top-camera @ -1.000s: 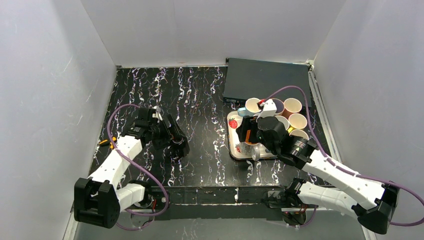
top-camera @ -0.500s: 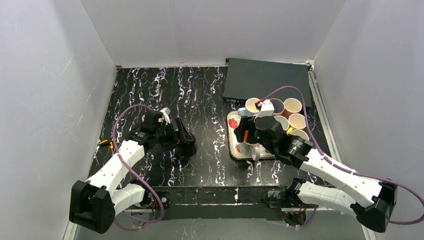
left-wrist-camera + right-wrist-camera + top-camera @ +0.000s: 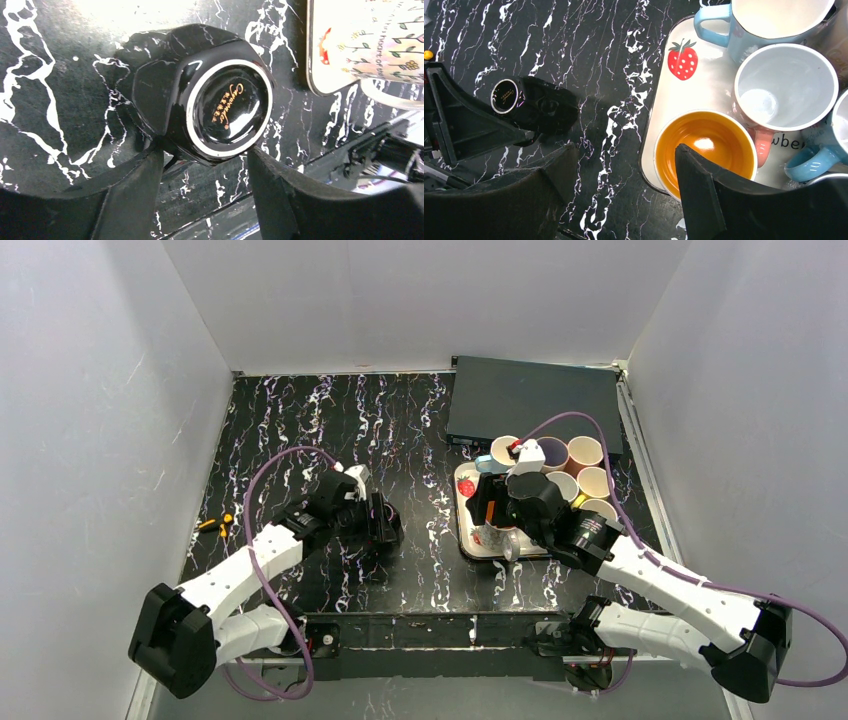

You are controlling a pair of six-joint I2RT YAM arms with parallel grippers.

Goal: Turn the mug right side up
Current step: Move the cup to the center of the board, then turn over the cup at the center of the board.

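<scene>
Black mug [image 3: 220, 107], lying sideways at the left gripper's [image 3: 202, 155] closing jaws, is nearing the strawberry tray [image 3: 704, 95], not yet righted; right gripper's [image 3: 624, 150] jaws are gaping.

I saw the mug [image 3: 215, 107] as a glossy black piece with a faceted body. Its flat base was ringed in white and printed with small gold script. It was not upright: the base faced my left wrist camera and the mouth pointed away, out of sight. It sat on the black marbled table [image 3: 60, 75], left of the tray [image 3: 689, 100] and well apart from it. The left gripper [image 3: 202, 152] was still closing and did not have it pinched yet.
</scene>
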